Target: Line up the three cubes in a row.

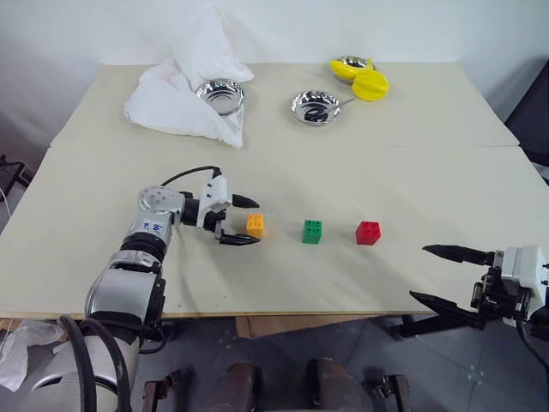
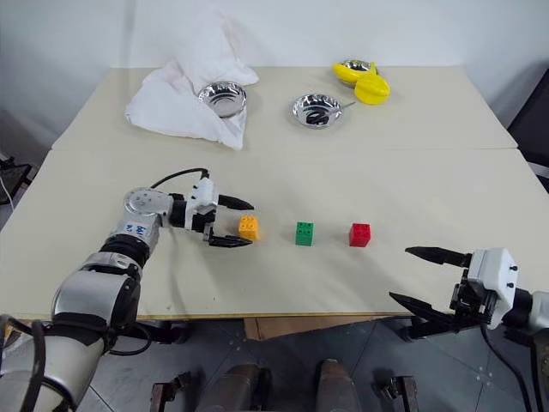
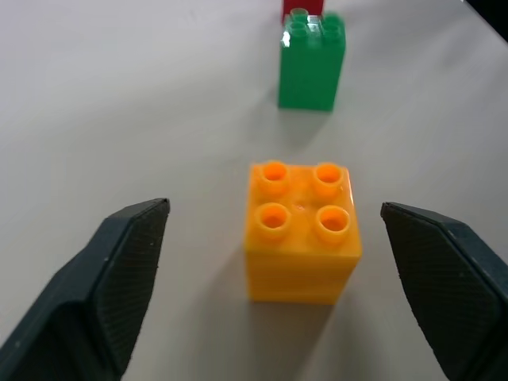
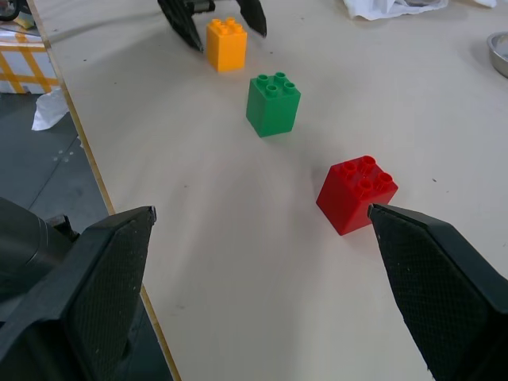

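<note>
The left pincer (image 1: 240, 221) stands spread with the orange cube (image 1: 256, 225) between its tips; withdrawing crookedly could knock it out of line.

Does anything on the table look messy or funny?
Only the crumpled white cloth, bunched around one shiny steel bowl at the far side. The orange, green and red studded cubes stand neatly in a row.

1. Looks like a robot test lab: plain pale surface (image 1: 412, 172) against a bare white wall (image 1: 360, 26).
2. Staged props: toy cubes (image 1: 312, 232), steel bowls (image 1: 316, 106), crumpled white cloth (image 1: 184, 94).
</note>
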